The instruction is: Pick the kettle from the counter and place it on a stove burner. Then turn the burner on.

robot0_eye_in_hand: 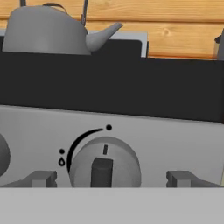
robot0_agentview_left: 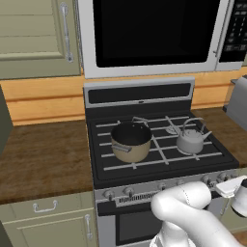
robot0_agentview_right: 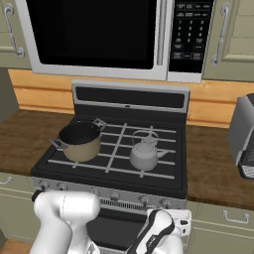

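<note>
The silver-grey kettle (robot0_agentview_left: 190, 140) (robot0_agentview_right: 145, 154) stands upright on the front right stove burner of the black cooktop (robot0_agentview_left: 212, 157), its spout pointing right. The burner cap beneath it is hidden. From the hand view, the kettle (robot0_eye_in_hand: 43, 33) shows above the stove's front edge. My gripper (robot0_eye_in_hand: 111, 179) is open, low in front of the silver control panel. One round knob (robot0_eye_in_hand: 105, 164) sits between the fingertips (robot0_eye_in_hand: 41, 178) without touching them, its bar upright. My hand (robot0_agentview_right: 158, 233) is level with the stove knobs. The dark wood counter (robot0_agentview_left: 43, 154) flanks the stove.
A tan saucepan (robot0_agentview_left: 130, 141) (robot0_agentview_right: 79, 140) with a dark inside sits on the front left burner. A silver toaster (robot0_agentview_right: 243, 136) stands on the right counter. The microwave (robot0_agentview_left: 154, 34) hangs over the stove. Another knob (robot0_eye_in_hand: 3, 155) is at the left edge.
</note>
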